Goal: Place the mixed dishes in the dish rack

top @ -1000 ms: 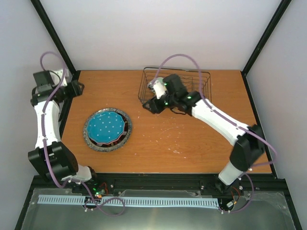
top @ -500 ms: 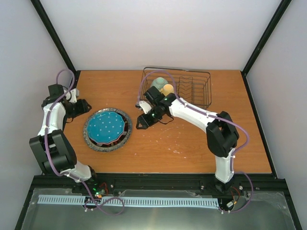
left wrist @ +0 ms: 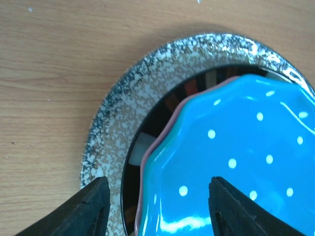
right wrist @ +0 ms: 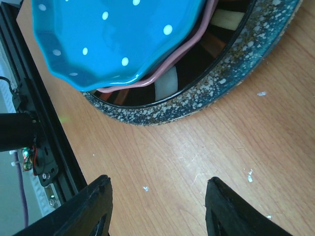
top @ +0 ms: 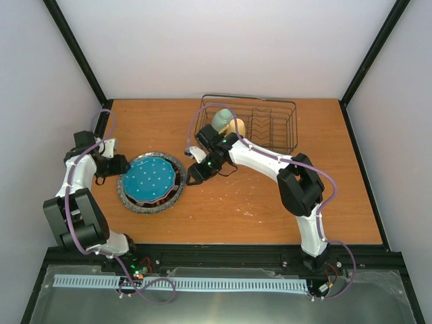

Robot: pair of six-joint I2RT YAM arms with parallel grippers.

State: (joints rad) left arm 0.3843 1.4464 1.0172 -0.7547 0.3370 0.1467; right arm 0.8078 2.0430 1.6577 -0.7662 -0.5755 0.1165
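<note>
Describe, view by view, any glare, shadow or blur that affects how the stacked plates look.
Left wrist: white glare on the teal plate at its near edge and on the grey speckled plate at its far rim. Right wrist: deep shadow under the pink plate. Top external: even, soft light, no strong glare.

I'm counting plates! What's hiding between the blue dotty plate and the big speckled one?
Two more: a pink plate under the teal plate, then a black plate with coloured stripes on the grey speckled plate. Both wrist views show them.

Bright even light, soft shadows, glossy glare on teal white-dotted plate (left wrist: pixel 236 147)
</note>
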